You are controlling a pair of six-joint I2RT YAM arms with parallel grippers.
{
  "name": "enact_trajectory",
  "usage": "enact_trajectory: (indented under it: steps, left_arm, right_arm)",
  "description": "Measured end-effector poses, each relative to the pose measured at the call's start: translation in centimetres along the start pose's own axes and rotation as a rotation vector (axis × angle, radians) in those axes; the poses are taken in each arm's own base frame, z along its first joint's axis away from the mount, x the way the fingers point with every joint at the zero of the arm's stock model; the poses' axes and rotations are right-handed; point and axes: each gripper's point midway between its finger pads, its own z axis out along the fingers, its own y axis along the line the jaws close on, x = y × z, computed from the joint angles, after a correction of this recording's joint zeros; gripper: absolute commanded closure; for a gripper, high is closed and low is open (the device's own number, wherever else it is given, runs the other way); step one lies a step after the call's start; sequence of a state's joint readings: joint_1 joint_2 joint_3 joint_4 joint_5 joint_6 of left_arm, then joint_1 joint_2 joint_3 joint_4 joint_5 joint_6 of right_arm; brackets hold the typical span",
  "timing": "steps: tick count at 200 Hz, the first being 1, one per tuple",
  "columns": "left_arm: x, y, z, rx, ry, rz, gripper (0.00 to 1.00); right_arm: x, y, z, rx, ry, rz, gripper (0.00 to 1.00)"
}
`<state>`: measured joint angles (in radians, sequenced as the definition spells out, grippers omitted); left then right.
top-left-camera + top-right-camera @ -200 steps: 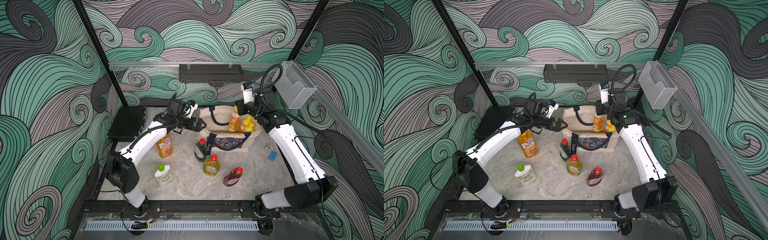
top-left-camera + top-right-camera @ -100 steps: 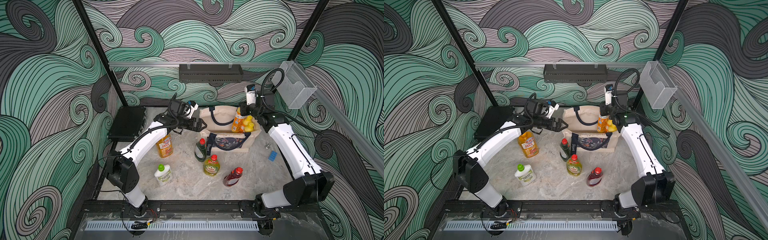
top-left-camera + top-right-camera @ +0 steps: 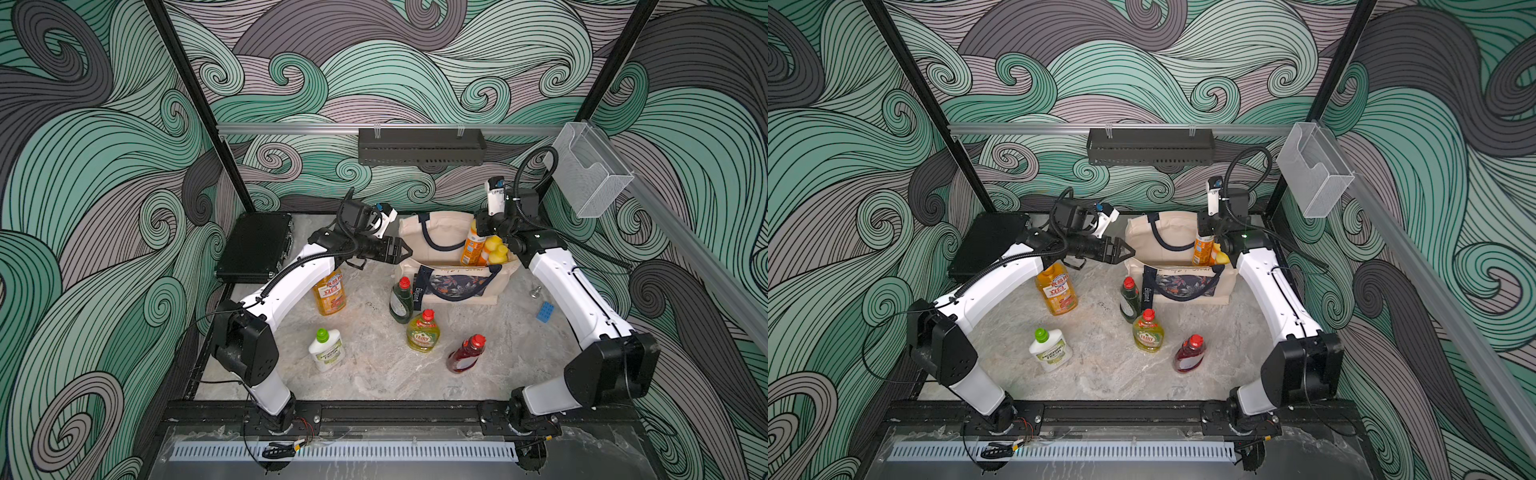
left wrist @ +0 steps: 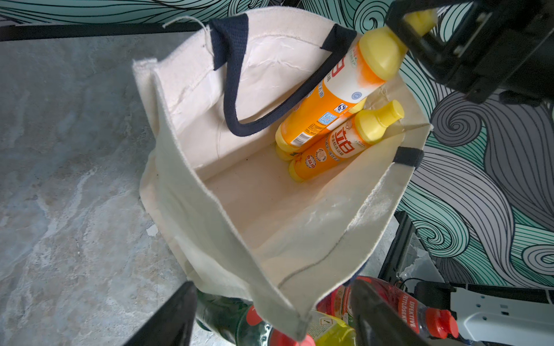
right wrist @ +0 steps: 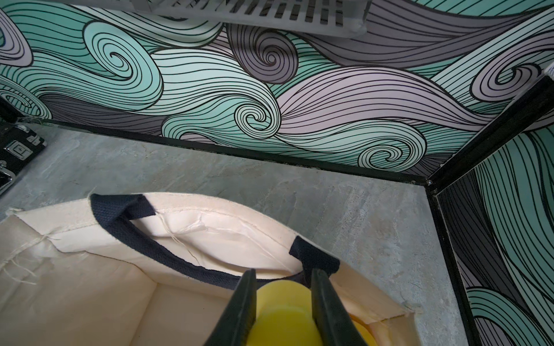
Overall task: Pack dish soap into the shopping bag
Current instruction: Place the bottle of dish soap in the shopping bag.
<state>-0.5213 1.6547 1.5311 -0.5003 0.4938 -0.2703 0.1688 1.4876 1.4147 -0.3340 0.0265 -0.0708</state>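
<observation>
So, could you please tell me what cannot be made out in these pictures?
Tall orange bottle: its top is hidden under the left arm in both top views.
Yellow-capped bottle in the right gripper: body cut off by the right wrist view's edge.
Shopping bag lettering: too small to read in top views.

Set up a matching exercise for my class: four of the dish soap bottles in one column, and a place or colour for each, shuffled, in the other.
1. Morning Fresh bottle
2. dark green bottle
3. Fairy bottle
4. large orange bottle

A. beside the Elegant tag on the canvas tote
B. white with a green cap
C. partly under the left arm
D. between the dark green bottle and the red bottle

Pairs: 1-B, 2-A, 3-D, 4-C
</observation>
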Motion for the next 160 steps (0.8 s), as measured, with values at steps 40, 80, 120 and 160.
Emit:
enact_trajectory:
  steps: [40, 80, 120, 160]
  left_arm:
    - [0.2, -0.1, 0.2, 0.015, 0.010, -0.008, 0.41]
    - [0.4, -0.3, 0.4, 0.028, 0.018, -0.015, 0.49]
    - [0.4, -0.4, 0.4, 0.038, 0.021, -0.016, 0.52]
    - [0.4, -0.5, 0.4, 0.042, 0.023, -0.016, 0.53]
  right_arm:
    - [1.0, 0.0, 0.6, 0.001, 0.008, 0.000, 1.00]
    - [1.7, -0.2, 1.3, 0.018, -0.006, 0.000, 1.00]
    - [2.6, -0.2, 1.9, 0.025, -0.007, 0.000, 1.00]
    - [2.8, -0.2, 2.1, 0.029, -0.019, 0.000, 1.00]
